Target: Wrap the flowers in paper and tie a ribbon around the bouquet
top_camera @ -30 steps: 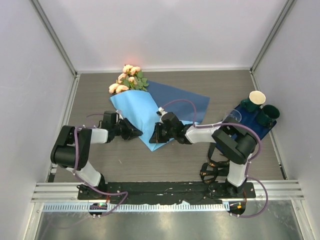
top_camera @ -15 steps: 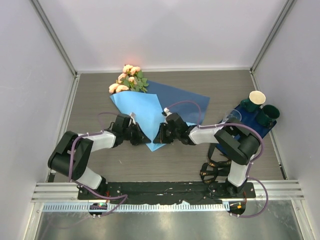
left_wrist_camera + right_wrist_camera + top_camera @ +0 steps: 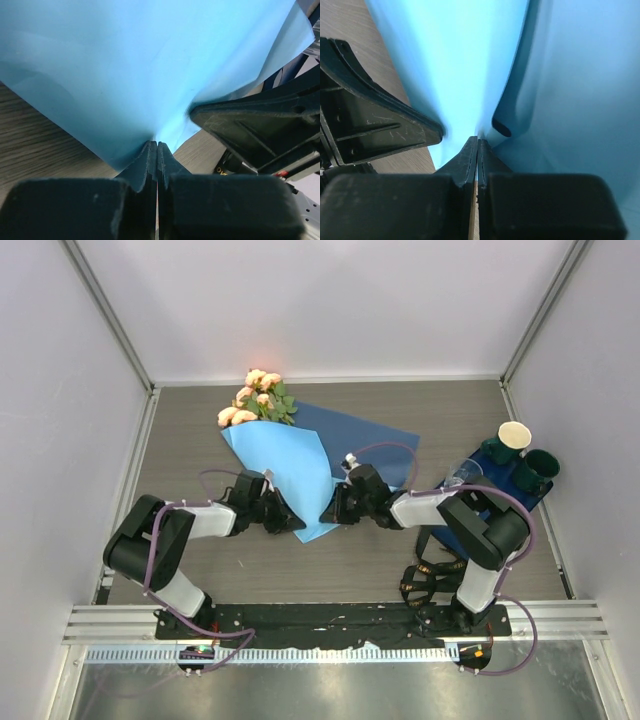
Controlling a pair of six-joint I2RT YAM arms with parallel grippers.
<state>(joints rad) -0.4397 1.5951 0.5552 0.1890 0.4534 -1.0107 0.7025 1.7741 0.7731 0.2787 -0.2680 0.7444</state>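
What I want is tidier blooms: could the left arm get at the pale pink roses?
Probably not yet. The pale pink roses lie uncovered at the wide end, but the left hand is shut on the light blue paper sheet near its narrow tip, so it must let go first.

Smooth matt light-blue paper (image 3: 285, 465); grey, finely grained table (image 3: 190, 430), seemingly wood or laminate.

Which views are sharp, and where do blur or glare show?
Top external: sharp, evenly lit, flowers slightly overexposed. Left wrist: paper bright and soft near the left end effector. Right wrist: paper blurred, washed pale above the right end effector.
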